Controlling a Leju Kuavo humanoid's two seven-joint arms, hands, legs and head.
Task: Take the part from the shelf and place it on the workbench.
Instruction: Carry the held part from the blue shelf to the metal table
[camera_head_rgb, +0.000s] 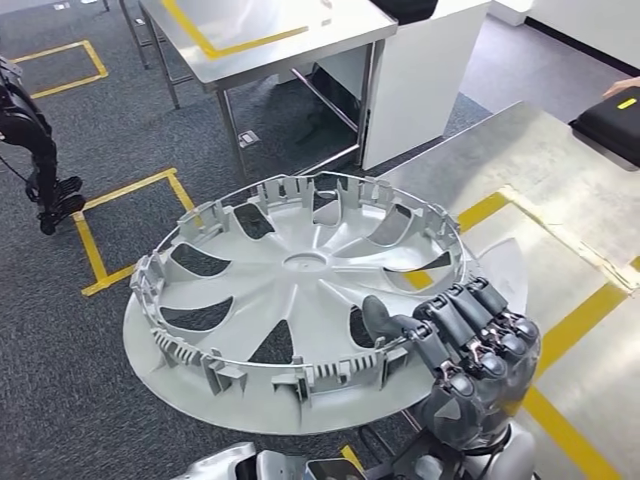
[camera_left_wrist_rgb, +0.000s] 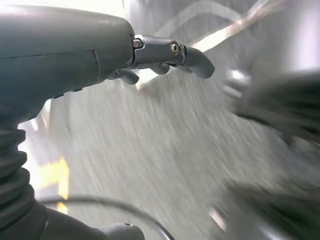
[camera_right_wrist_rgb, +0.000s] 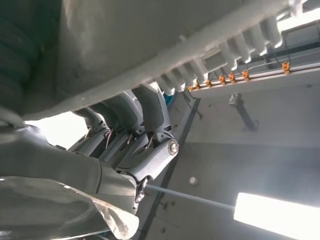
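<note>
The part is a large silver wheel cover (camera_head_rgb: 302, 265) with spokes and a clipped rim, its inner side up, hanging level over the carpet and the near-left corner of the workbench (camera_head_rgb: 528, 160). My right hand (camera_head_rgb: 468, 345) grips its rim at the near right, thumb lying on the inner side and dark fingers wrapped around the edge from outside. In the right wrist view those fingers (camera_right_wrist_rgb: 143, 112) curl against the toothed rim of the wheel cover (camera_right_wrist_rgb: 158, 45). In the blurred left wrist view my left hand (camera_left_wrist_rgb: 75, 55) holds nothing, and its thumb (camera_left_wrist_rgb: 181, 52) sticks out straight.
The workbench carries yellow tape lines and a black case (camera_head_rgb: 615, 120) at its far right, where a person's hand (camera_head_rgb: 623, 87) shows. A steel table (camera_head_rgb: 264, 40) and white cabinet (camera_head_rgb: 423, 70) stand beyond. A dark robot arm (camera_head_rgb: 38, 150) hangs at the left over yellow floor marks.
</note>
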